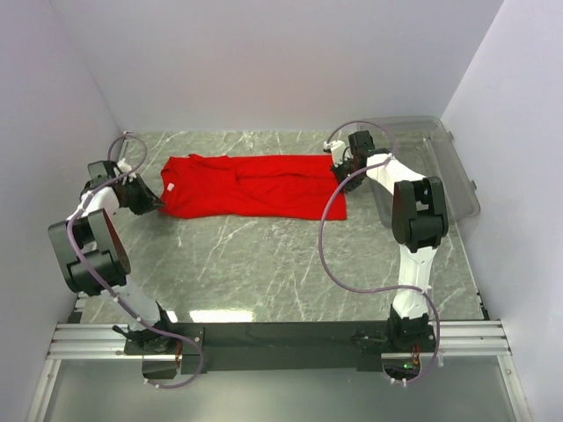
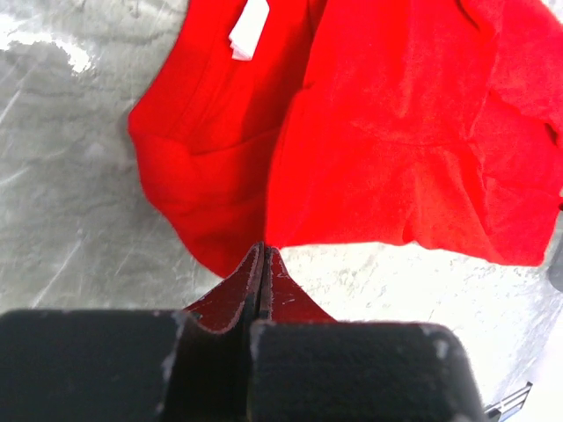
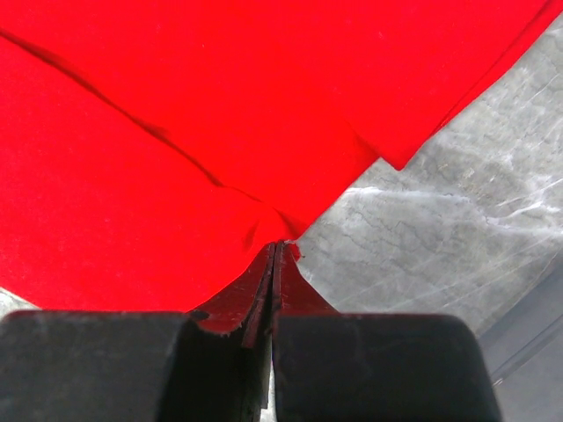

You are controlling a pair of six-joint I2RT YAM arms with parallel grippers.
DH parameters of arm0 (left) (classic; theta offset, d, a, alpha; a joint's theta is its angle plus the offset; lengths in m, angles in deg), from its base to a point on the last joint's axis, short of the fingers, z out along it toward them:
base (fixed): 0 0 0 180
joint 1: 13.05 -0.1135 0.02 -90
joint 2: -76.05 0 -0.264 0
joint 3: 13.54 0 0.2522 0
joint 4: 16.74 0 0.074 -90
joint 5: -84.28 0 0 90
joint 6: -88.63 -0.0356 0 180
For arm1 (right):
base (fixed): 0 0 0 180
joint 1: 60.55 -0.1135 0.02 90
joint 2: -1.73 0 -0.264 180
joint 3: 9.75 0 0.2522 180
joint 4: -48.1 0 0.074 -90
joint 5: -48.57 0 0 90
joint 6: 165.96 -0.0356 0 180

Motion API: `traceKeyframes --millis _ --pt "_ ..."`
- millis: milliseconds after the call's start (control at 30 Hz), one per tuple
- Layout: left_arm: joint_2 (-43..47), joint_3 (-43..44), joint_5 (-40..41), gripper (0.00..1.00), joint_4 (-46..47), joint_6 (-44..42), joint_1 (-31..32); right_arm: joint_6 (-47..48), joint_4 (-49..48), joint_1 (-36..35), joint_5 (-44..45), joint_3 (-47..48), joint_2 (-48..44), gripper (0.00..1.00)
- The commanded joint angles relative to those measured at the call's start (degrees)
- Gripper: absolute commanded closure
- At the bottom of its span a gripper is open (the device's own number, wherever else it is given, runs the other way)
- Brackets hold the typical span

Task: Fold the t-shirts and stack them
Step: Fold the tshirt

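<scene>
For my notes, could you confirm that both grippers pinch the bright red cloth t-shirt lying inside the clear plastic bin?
No: the top view shows the bright red cloth t-shirt lying on the grey marble table, beside the clear plastic bin.

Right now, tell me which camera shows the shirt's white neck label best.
Left wrist: the label sits close and clear on the red t-shirt. Top external shows at most a speck; right wrist shows only red cloth.

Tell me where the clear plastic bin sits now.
In the top view, the clear plastic bin stands at the far right corner of the table by the right wall, just beyond the right gripper, which pinches the red t-shirt.
</scene>
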Motion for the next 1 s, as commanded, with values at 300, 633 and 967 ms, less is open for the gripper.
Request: traceKeyframes --millis 300,633,967 --pt "6.9 -5.01 -3.03 0.99 2.09 0.32 -3.29 -2.85 -4.27 0.75 1.09 0.25 -3.79 1.0" --pt "7.25 -5.63 2.59 0.99 -0.54 -0.12 -4.52 -4.43 -6.02 1.54 2.15 0.25 -3.79 1.0" --pt "10.41 -8.44 3.39 0.99 -0.03 0.32 -5.05 -4.61 -5.76 1.63 1.36 0.68 -2.91 1.0"
